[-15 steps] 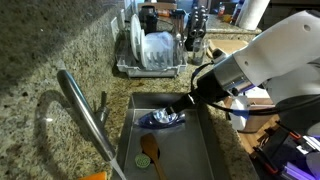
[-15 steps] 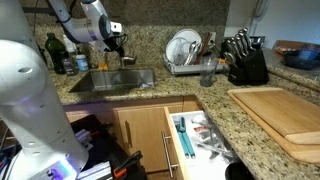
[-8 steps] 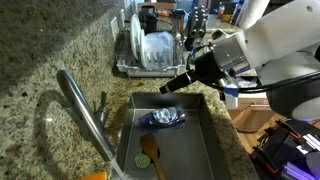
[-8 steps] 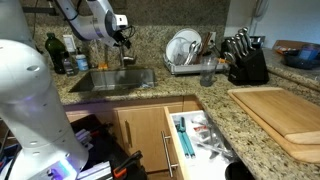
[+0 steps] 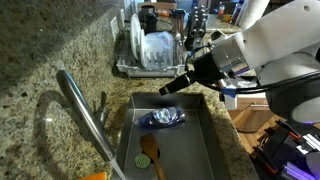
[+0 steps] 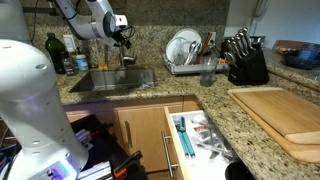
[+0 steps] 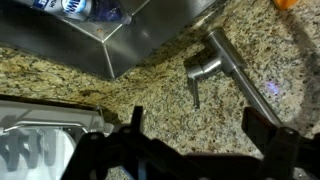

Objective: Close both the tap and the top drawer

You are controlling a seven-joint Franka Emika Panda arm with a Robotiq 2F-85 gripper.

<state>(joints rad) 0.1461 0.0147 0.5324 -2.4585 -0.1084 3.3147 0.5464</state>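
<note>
Tap [image 5: 84, 108] rises at the left of the sink [image 5: 205, 135], set in the granite counter [image 5: 40, 50]. A blue-labelled item [image 7: 80, 8] lies in the basin, its writing probably too blurred to read. Hand [image 7: 198, 125] hovers by the sink's back edge, clear of the tap, fingers spread and holding nothing. Dish rack [image 5: 150, 52] stands behind. Top drawer [image 6: 177, 136] is pulled out, with cutlery inside.

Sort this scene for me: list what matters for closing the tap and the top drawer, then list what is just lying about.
For the job:
tap
top drawer, standing open
end effector

Lying about:
dish rack
knife block
cutting board
wooden spoon in the sink
green bottle
</note>
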